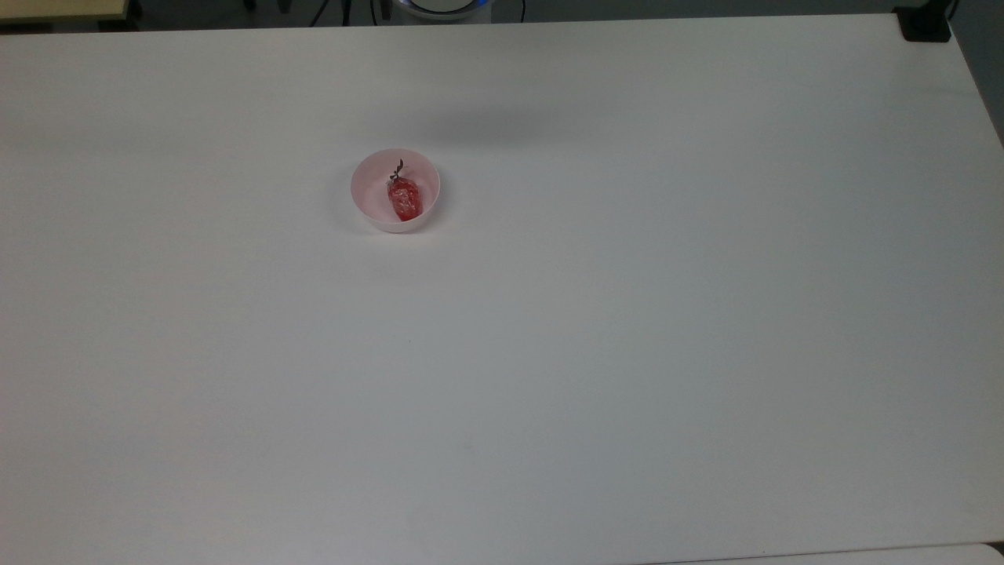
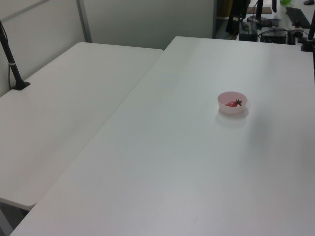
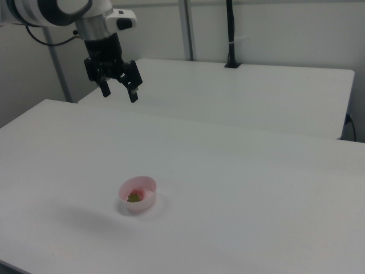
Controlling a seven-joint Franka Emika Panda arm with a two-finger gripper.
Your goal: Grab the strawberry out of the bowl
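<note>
Inside small round pale pink plastic bowl (image 1: 394, 191) lies glossy red strawberry (image 1: 404, 198), stem w/ dark leaves near rim. Bowl sits off-centre on white table (image 1: 627, 353), fairly near top view's upper edge. Black two-finger gripper (image 3: 120, 91) hangs high above, spread wide, holding nothing.

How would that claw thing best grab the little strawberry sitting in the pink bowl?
Probably from straight above: the bowl walls block any sideways approach. The strawberry lies flat, stem toward the top view's upper edge, so the open pincer should close across the red body's narrow width, not the thin stem.
</note>
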